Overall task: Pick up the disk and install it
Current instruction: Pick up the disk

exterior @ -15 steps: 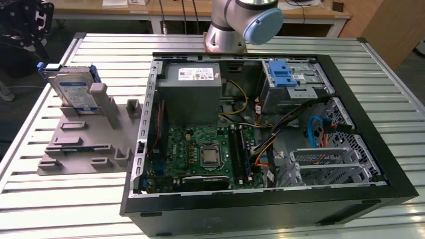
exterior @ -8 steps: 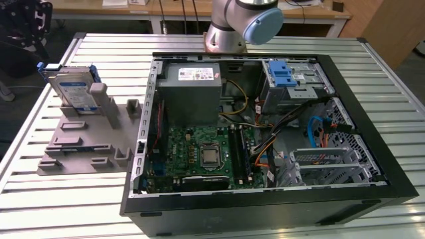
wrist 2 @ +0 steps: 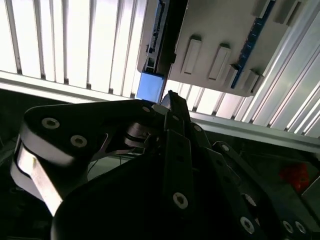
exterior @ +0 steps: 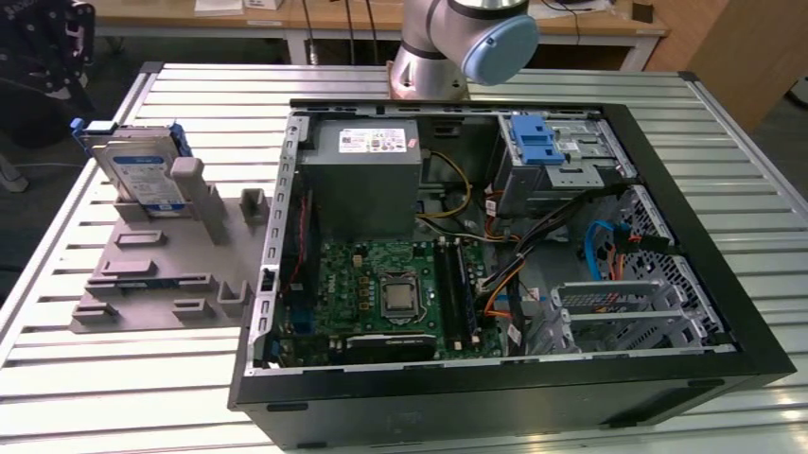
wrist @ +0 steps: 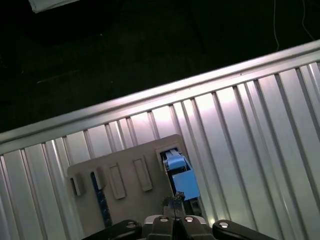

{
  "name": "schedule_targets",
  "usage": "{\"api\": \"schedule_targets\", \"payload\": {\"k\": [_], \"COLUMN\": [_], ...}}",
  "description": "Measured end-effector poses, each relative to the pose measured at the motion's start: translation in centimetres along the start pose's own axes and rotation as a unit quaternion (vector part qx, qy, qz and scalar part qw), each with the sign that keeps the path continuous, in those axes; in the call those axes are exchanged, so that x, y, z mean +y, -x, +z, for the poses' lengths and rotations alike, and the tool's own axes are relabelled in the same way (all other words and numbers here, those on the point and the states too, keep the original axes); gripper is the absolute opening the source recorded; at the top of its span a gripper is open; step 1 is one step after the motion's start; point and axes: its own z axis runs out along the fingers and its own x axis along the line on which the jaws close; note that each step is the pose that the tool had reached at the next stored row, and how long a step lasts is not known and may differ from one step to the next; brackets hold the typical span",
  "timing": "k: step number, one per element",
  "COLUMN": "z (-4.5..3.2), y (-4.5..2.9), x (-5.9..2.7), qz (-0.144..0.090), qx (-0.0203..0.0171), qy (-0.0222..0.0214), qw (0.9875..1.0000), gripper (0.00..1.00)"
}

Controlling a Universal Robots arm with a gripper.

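The disk (exterior: 136,165) stands on edge in a grey slotted stand (exterior: 151,284) on the exterior view's left, a silver-grey drive with a white and blue label in a blue bracket. In the first wrist view the disk's blue bracket (wrist: 179,172) pokes up from the stand (wrist: 125,165), just beyond my gripper (wrist: 175,204), whose fingers are shut with nothing between them. The second wrist view shows the gripper's tip (wrist 2: 170,96) close to the disk's blue end (wrist 2: 150,86). In the exterior view the dark gripper (exterior: 44,57) hangs beyond the table's far left corner.
An open black computer case (exterior: 505,378) lies beside the stand, with a motherboard (exterior: 392,293), a grey power supply (exterior: 366,175) and a drive cage with a blue latch (exterior: 543,142). The ribbed metal table (exterior: 114,378) ends just past the stand.
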Motion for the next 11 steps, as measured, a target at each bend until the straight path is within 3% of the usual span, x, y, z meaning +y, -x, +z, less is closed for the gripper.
{"api": "schedule_targets", "payload": {"k": [5,11], "z": [0.25,0.59], "y": [0.00,-0.12], "x": [0.00,0.10], "qz": [-0.023,-0.031], "qx": [0.0004,-0.0029], "qy": [-0.0020,-0.0150], "qw": [0.9997,0.9994], "gripper": [0.11,0.11]}}
